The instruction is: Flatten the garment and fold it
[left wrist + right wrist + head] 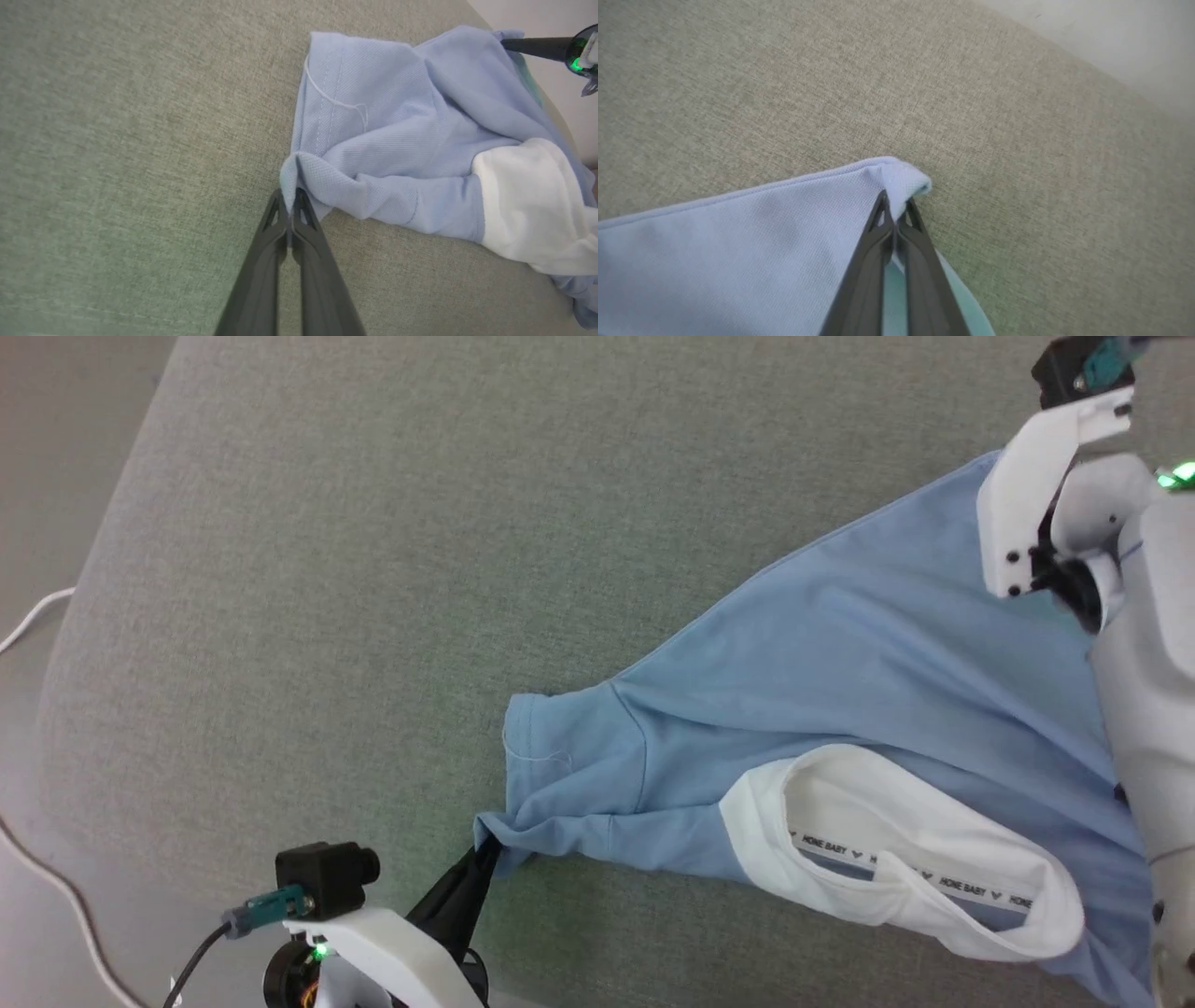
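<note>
1. The shirt (840,681) lay bunched on the grey worktop (373,569), collar (896,859) showing, not flat.
2. The left gripper (290,205) pinched a sleeve corner; the right gripper (895,205) pinched another corner.
3. Flattening and folding seemingly lay ahead.

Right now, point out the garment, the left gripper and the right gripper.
garment (840,644), head view, blue body panel.
left gripper (289,193), left wrist view, midway between fingertips pinching its sleeve hem.
right gripper (895,200), right wrist view, midway between fingertips pinching its corner.

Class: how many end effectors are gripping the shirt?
2. The left end effector pinches a sleeve corner of the shirt; the right end effector pinches another corner.
</note>
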You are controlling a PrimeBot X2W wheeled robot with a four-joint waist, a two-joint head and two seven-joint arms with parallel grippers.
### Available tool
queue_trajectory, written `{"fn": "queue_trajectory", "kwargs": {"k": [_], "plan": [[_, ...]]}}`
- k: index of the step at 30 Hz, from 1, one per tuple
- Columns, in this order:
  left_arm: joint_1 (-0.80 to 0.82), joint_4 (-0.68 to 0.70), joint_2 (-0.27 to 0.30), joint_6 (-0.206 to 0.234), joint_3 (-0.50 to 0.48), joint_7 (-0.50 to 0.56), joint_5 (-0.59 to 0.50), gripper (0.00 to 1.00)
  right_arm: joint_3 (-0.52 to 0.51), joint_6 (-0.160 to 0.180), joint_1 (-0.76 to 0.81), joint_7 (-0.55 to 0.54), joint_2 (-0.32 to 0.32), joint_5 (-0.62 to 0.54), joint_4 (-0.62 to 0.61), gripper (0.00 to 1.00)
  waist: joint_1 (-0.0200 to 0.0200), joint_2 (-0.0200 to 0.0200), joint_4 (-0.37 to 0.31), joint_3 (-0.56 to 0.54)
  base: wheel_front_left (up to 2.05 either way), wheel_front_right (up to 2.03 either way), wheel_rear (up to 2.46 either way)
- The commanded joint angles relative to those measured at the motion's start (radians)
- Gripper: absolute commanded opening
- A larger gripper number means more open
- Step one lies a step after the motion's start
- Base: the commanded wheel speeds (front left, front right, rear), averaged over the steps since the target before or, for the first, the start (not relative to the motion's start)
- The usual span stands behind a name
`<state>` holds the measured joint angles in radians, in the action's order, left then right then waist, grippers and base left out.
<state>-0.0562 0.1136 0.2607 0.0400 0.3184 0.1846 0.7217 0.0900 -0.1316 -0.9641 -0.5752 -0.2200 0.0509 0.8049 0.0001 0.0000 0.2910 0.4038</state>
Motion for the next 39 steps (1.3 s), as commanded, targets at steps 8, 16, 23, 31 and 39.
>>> {"fn": "queue_trajectory", "kwargs": {"k": [8,16,23,31,39], "plan": [[-0.041,0.016,0.025,0.022,-0.022,0.003,0.008,0.0,0.01,0.001,0.193,0.346,0.0,0.063,-0.165,0.0,-0.0001,0.0,-0.092,-0.123,0.0,0.0,0.0],[-0.092,0.07,0.068,0.065,-0.065,-0.024,-0.024,0.0,-0.031,0.001,0.448,0.523,-0.007,0.097,-0.359,0.0,-0.0001,0.0,-0.191,-0.226,0.0,0.0,0.0],[-0.057,0.114,0.132,0.08,-0.11,-0.047,-0.081,0.0,-0.133,0.001,0.608,0.496,0.004,0.107,-0.557,0.0,-0.0001,0.0,-0.269,-0.277,0.0,0.0,0.0],[0.119,0.176,0.211,0.06,-0.172,-0.039,-0.108,0.0,-0.166,0.001,0.626,0.365,-0.051,0.103,-0.778,0.0,-0.0001,0.0,-0.331,-0.292,0.0,0.0,0.0],[0.406,0.231,0.216,0.066,-0.219,0.036,-0.044,0.0,-0.108,0.001,0.451,0.236,-0.154,0.096,-0.888,0.0,-0.0001,0.0,-0.367,-0.252,0.0,0.0,0.0]]}}
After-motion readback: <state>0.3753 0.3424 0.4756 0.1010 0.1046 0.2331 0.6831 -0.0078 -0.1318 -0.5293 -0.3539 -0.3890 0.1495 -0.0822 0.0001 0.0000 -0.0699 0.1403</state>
